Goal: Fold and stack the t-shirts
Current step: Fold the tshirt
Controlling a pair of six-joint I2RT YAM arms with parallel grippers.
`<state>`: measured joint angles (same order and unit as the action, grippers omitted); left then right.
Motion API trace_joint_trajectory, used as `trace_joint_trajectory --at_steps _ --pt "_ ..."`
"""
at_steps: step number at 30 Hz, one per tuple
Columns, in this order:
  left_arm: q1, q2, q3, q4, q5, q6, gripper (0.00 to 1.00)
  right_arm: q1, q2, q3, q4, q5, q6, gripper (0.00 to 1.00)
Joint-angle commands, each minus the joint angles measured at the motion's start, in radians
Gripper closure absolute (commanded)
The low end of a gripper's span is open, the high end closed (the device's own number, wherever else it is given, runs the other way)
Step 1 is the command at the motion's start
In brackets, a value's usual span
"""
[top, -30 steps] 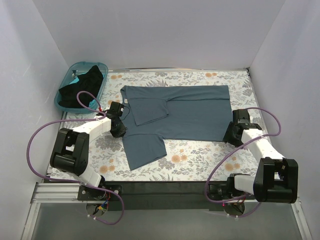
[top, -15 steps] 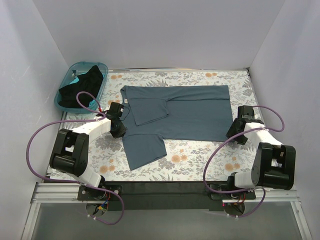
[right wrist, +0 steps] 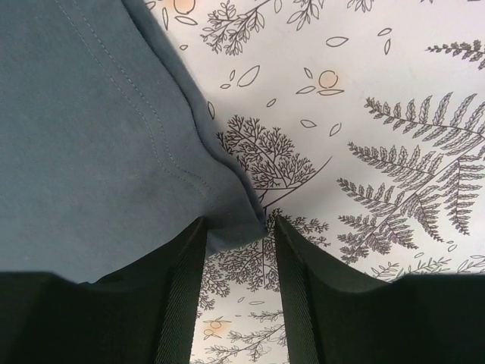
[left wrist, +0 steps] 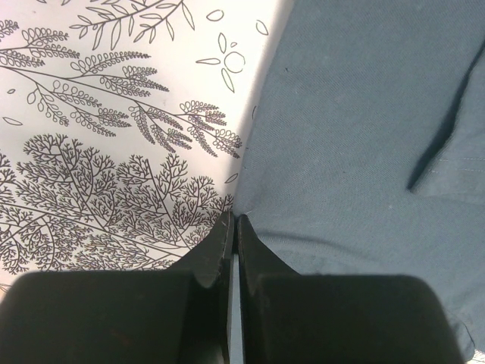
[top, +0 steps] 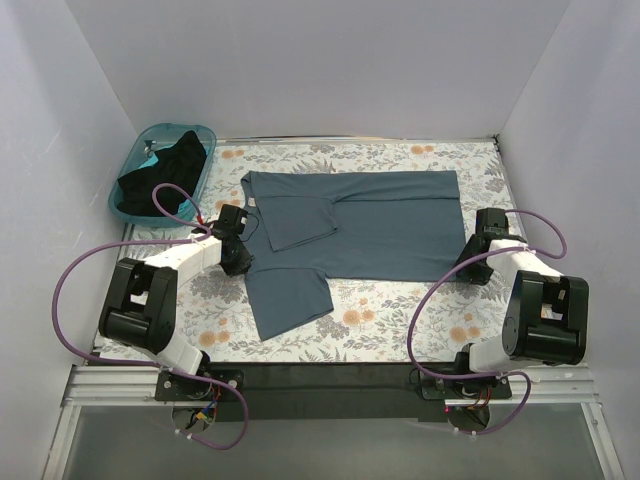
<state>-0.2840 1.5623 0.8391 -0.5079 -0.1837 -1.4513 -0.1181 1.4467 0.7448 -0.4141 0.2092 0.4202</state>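
On the table (top: 400, 305) there are two tees. One blue-grey tee (top: 390, 225) lies spread flat with one sleeve folded in over its body. One black tee (top: 165, 165) is heaped in the single basket (top: 127, 166) at the far left corner. Two tools sit at the spread tee. The left tool (left wrist: 232, 226) is clenched on its edge by the near sleeve. The right tool (right wrist: 239, 222) is released, its fingers straddling a hem corner.
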Motion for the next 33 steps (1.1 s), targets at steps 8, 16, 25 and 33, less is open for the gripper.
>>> trace_joint_trajectory --at_steps 8,16,25,33 --pt "-0.011 0.033 -0.038 -0.08 -0.008 0.002 1.0 -0.009 -0.012 -0.025 0.008 -0.001 0.022 0.76" --pt "-0.011 0.024 -0.02 -0.172 -0.037 0.028 1.0 -0.012 -0.04 -0.009 -0.101 -0.017 -0.012 0.99" --pt "-0.007 -0.128 0.023 -0.313 -0.06 0.009 1.0 -0.014 -0.161 0.008 -0.291 -0.053 -0.07 0.99" --pt "0.054 -0.116 0.127 -0.339 -0.036 0.054 1.0 -0.025 -0.131 0.148 -0.315 -0.079 -0.106 0.99"
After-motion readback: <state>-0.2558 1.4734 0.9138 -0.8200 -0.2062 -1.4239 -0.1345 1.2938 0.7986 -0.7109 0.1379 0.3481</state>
